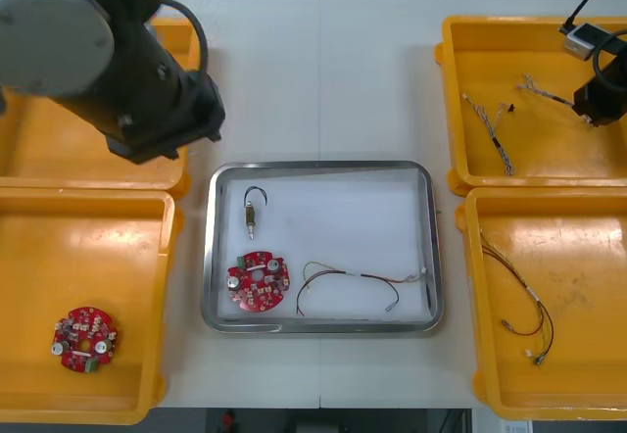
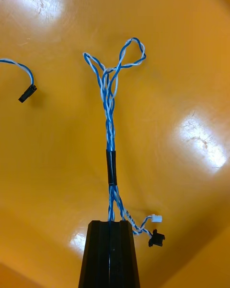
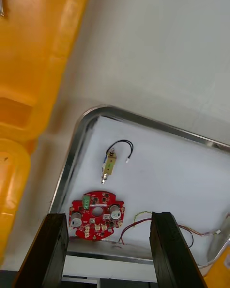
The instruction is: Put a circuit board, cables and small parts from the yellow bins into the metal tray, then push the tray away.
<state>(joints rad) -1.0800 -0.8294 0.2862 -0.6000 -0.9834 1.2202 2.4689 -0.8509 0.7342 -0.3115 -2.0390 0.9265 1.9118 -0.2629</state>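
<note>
the right gripper (image 2: 110, 223) is down in the yellow bin (image 1: 529, 24) to the far right of the metal tray (image 1: 322, 166), its fingers clenched on a twisted blue and white cable (image 2: 109, 105) whose looped end lies on the bin floor. a second blue and white cable (image 1: 493, 134) lies in the same bin, nearer the tray. the left gripper (image 3: 109, 215) hangs above the tray's left side, fingers spread and holding nothing. inside the tray lie a round red circuit board (image 1: 259, 280) in the near-left corner, a small metal part (image 1: 253, 210) with a black cable just beyond it, and a red and yellow cable (image 1: 358, 281) to the board's right.
</note>
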